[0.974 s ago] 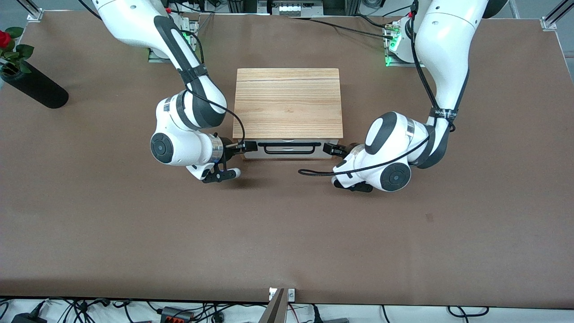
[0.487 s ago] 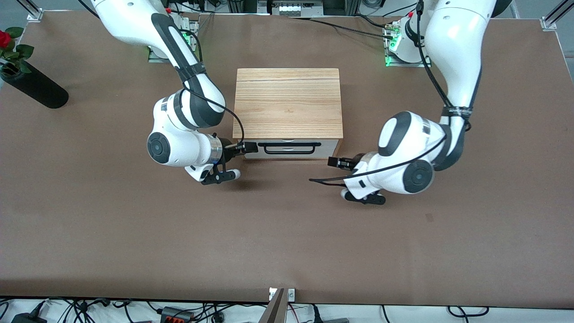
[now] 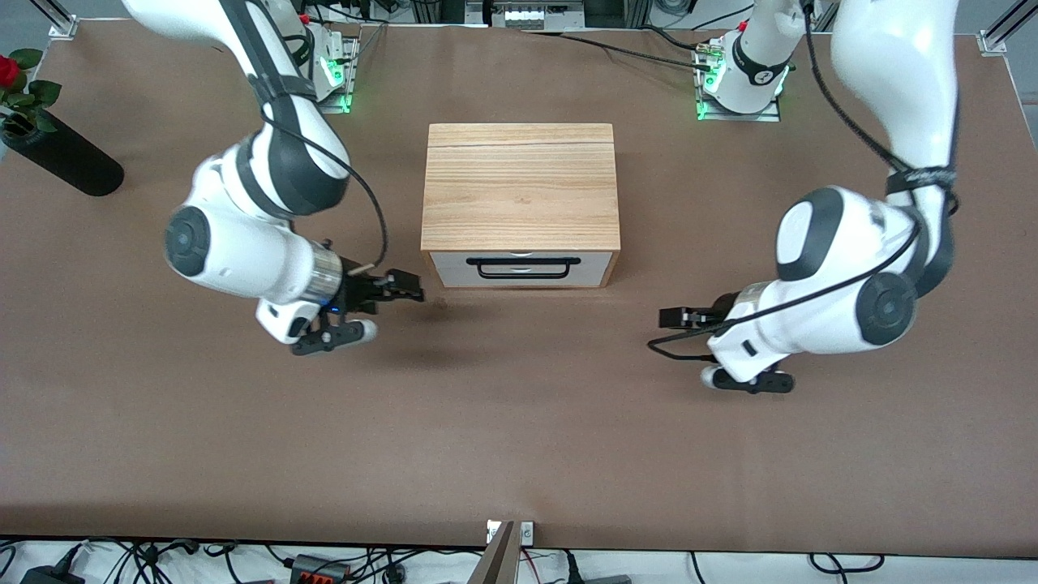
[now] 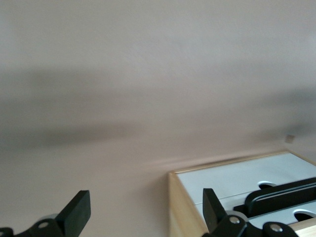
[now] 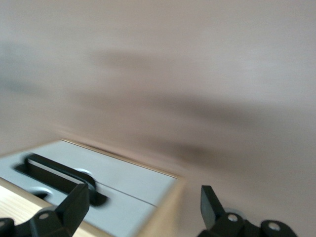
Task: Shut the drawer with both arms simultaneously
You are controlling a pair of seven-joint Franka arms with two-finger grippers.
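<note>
The light-wood cabinet point(image 3: 520, 185) stands mid-table. Its drawer point(image 3: 454, 269), white-fronted with a long black bar handle point(image 3: 527, 268), sits pushed in, level with the cabinet's front edge. My right gripper point(image 3: 403, 287) is open and empty, high over the table, off the drawer's corner toward the right arm's end. My left gripper point(image 3: 675, 318) is open and empty, high over the table, farther off toward the left arm's end. The left wrist view shows my left gripper point(image 4: 145, 215) open, with the drawer front point(image 4: 237, 180). The right wrist view shows my right gripper point(image 5: 143, 205) open, with the drawer front point(image 5: 123, 180).
A black vase point(image 3: 65, 156) with a red rose point(image 3: 8, 69) lies at the right arm's end of the table. The arm bases point(image 3: 738, 81) with green lights stand along the table's edge farthest from the front camera. Brown table point(image 3: 519, 438) stretches toward the front camera.
Both grippers have left the drawer front's two ends and drawn back toward their own ends of the table. The drawer front has gone in level with the cabinet.
</note>
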